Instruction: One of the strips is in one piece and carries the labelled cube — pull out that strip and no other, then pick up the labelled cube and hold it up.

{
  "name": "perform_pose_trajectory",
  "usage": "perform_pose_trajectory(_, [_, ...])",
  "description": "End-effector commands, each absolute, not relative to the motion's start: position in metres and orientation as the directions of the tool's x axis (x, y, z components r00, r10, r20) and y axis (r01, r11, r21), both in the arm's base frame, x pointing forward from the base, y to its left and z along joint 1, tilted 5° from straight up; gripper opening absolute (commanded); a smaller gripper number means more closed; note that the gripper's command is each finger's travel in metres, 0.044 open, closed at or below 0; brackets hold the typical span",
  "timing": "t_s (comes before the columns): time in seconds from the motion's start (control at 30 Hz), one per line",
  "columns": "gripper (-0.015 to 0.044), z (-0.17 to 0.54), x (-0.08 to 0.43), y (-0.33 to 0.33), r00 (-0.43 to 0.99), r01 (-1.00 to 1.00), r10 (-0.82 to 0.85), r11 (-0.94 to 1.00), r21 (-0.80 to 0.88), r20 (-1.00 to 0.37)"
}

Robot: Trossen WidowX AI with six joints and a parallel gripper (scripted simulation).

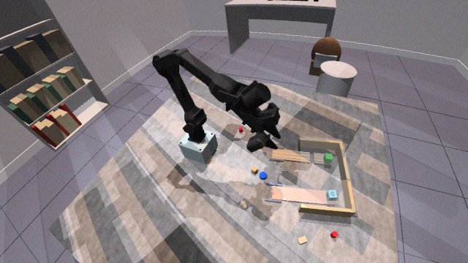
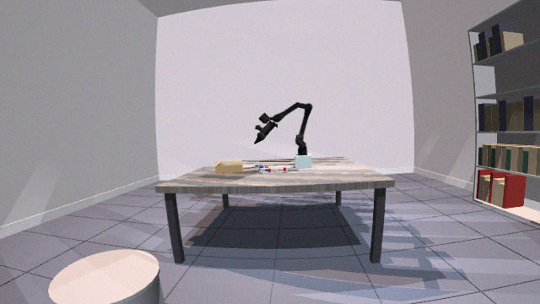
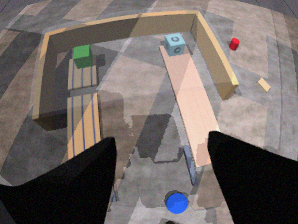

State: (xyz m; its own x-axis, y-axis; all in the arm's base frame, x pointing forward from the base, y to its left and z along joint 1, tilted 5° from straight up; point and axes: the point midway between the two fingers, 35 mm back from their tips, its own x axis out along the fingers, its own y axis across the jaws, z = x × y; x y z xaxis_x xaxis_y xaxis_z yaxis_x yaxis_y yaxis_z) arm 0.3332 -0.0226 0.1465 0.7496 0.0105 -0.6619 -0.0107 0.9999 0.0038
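Note:
A plain pink strip lies in one piece, its far end inside the three-sided wooden wall. A light blue cube marked with a ring-like letter sits at that far end. A striped wooden strip lies beside it, split by a gap from a short far piece. A green cube sits on the short piece. My gripper is partly open and empty, above the table short of the wall.
Thin grey-blue rails flank the pink strip's near end. A blue disc and small brown cube lie nearer the arm base. A red cylinder and tan tile lie outside the wall.

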Motion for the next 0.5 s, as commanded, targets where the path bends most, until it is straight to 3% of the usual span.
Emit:
perform_pose_trajectory(0.0, [0.0138, 0.134, 0.353, -0.037, 0.639, -0.031, -0.002, 0.999, -0.029, -0.769])
perform_pose_trajectory(0.17, [0.0006, 0.112, 0.378, -0.057, 0.475, -0.074, -0.003, 0.996, -0.044, -0.880])
perform_pose_trajectory(0.47, [0.0000, 0.056, 0.405, -0.096, 0.140, -0.166, 0.039, 0.986, 0.015, -0.989])
